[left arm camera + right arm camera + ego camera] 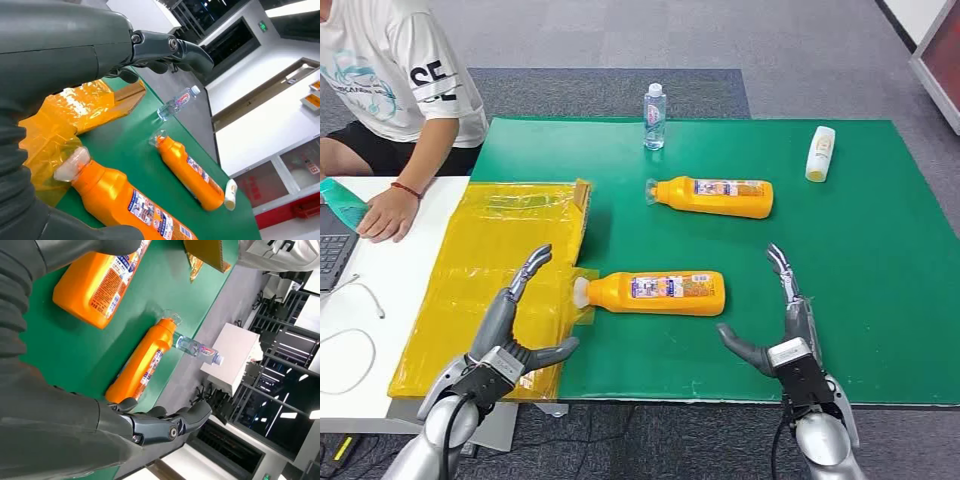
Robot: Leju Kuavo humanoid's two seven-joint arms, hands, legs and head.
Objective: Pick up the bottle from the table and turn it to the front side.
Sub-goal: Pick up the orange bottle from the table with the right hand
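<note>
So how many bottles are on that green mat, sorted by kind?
Orange plastic detergent bottles lying flat: 2, near orange bottle, far orange bottle
Clear plastic water bottle standing upright: 1
Small cream-white plastic bottle: 1
Total: 4 bottles on the green mat

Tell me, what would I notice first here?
Two bright orange bottles lying on the green mat: the near bottle between the robot's open left hand and right hand, the far bottle behind it. Beyond that stands a small clear water bottle, and yellow plastic covers the table's left side.
</note>
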